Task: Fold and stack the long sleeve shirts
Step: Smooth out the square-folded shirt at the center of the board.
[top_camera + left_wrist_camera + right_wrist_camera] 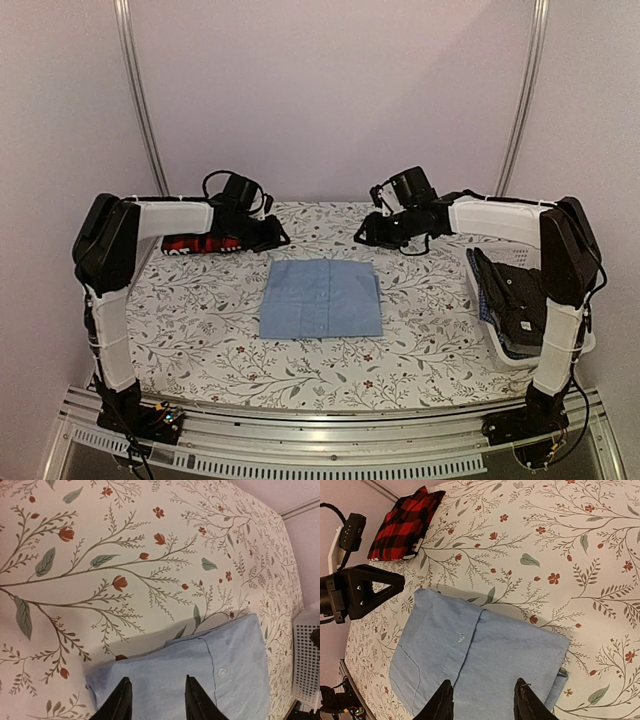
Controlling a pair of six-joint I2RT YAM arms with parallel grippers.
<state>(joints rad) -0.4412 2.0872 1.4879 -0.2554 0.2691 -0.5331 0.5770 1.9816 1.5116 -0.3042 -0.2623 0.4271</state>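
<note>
A light blue shirt [322,298] lies folded into a flat rectangle at the table's middle; it also shows in the left wrist view [200,680] and the right wrist view [470,660]. A red-and-black plaid shirt [200,244] lies folded at the back left, partly hidden by my left arm, and shows in the right wrist view [402,525]. Dark checked shirts [515,300] fill the basket. My left gripper [156,700] is open and empty above the blue shirt's far left edge. My right gripper [484,700] is open and empty above its far right part.
A white plastic basket [490,335] stands at the right edge of the table and shows in the left wrist view [307,660]. The table wears a floral cloth [200,330]. Two metal poles rise at the back.
</note>
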